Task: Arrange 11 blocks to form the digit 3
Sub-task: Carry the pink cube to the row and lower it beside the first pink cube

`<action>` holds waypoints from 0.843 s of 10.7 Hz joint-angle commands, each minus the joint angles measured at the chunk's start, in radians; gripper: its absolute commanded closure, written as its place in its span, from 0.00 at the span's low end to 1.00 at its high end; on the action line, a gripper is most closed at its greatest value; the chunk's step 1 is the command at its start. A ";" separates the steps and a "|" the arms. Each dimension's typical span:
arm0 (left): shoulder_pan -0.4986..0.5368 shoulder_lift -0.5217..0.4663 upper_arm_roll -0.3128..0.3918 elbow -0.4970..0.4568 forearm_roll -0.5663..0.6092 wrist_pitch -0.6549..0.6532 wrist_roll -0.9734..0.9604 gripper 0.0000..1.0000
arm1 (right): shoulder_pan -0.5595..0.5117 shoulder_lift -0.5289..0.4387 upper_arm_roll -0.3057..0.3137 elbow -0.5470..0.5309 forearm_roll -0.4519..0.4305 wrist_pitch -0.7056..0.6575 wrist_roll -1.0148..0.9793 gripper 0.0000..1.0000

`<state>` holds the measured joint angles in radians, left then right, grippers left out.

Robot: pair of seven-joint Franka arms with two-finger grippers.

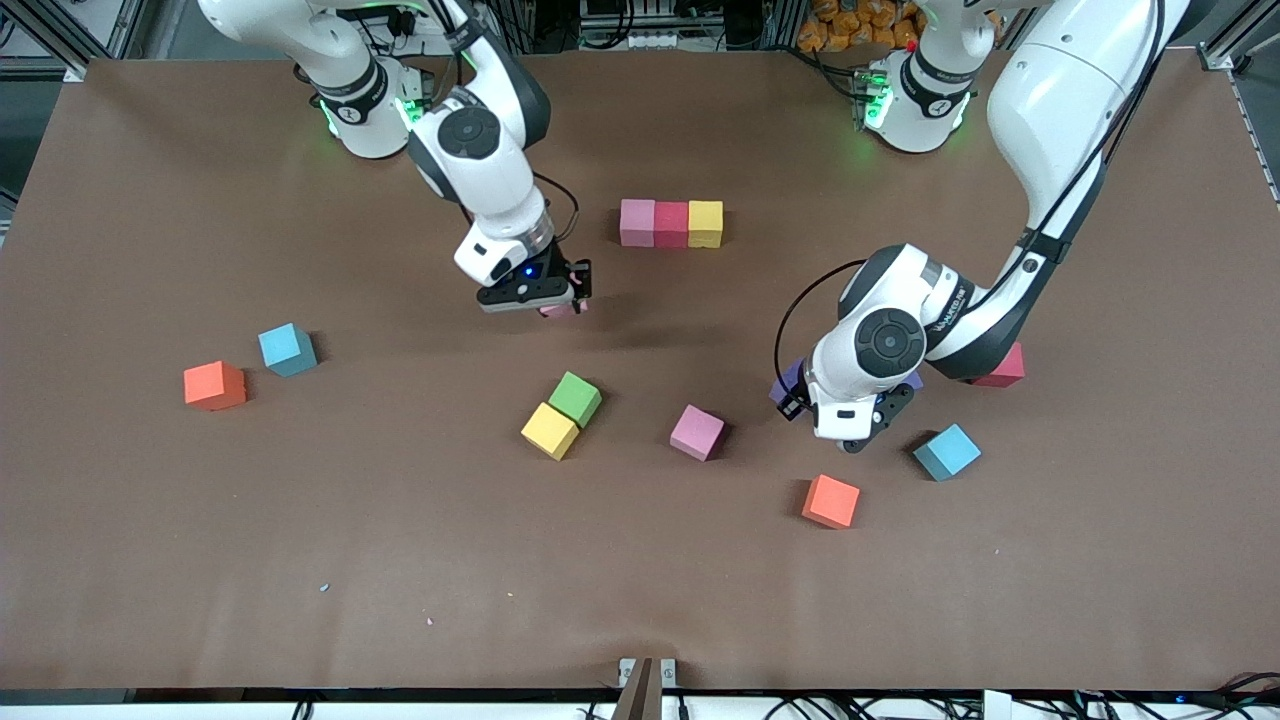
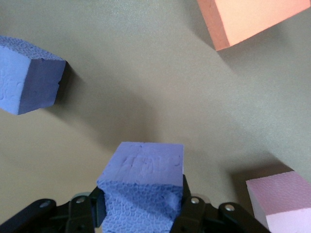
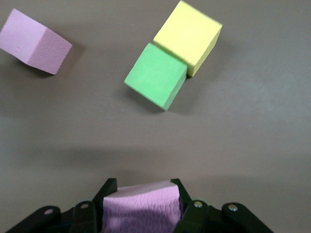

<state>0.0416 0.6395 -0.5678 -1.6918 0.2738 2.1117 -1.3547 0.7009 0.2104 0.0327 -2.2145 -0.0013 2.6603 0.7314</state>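
Observation:
A row of three touching blocks, pink (image 1: 637, 222), red (image 1: 671, 224) and yellow (image 1: 705, 223), lies mid-table toward the robots. My right gripper (image 1: 560, 303) is shut on a pink block (image 3: 142, 208) and holds it above bare table between that row and the green-yellow pair. My left gripper (image 1: 852, 430) is shut on a purple block (image 2: 143, 189), held well above the table between an orange block (image 1: 830, 500) and a red block (image 1: 1003, 367). The hand hides most of the purple block in the front view.
Loose blocks on the table: green (image 1: 575, 398) touching yellow (image 1: 550, 430), pink (image 1: 697, 432), light blue (image 1: 945, 451) beside the left gripper, and light blue (image 1: 287, 349) and orange (image 1: 214, 385) toward the right arm's end.

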 commanded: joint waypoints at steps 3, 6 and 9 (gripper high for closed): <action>-0.002 0.006 0.011 0.012 0.027 -0.016 0.014 1.00 | 0.089 -0.002 -0.005 -0.027 -0.153 0.033 0.291 1.00; -0.002 0.006 0.011 0.012 0.025 -0.016 0.016 1.00 | 0.120 0.053 -0.001 -0.024 -0.400 0.023 0.541 1.00; -0.002 0.006 0.011 0.012 0.027 -0.016 0.016 1.00 | 0.158 0.107 -0.001 0.034 -0.405 0.020 0.606 1.00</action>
<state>0.0414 0.6425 -0.5559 -1.6918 0.2745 2.1115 -1.3523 0.8373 0.2860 0.0337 -2.2298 -0.3765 2.6826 1.2714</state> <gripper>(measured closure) 0.445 0.476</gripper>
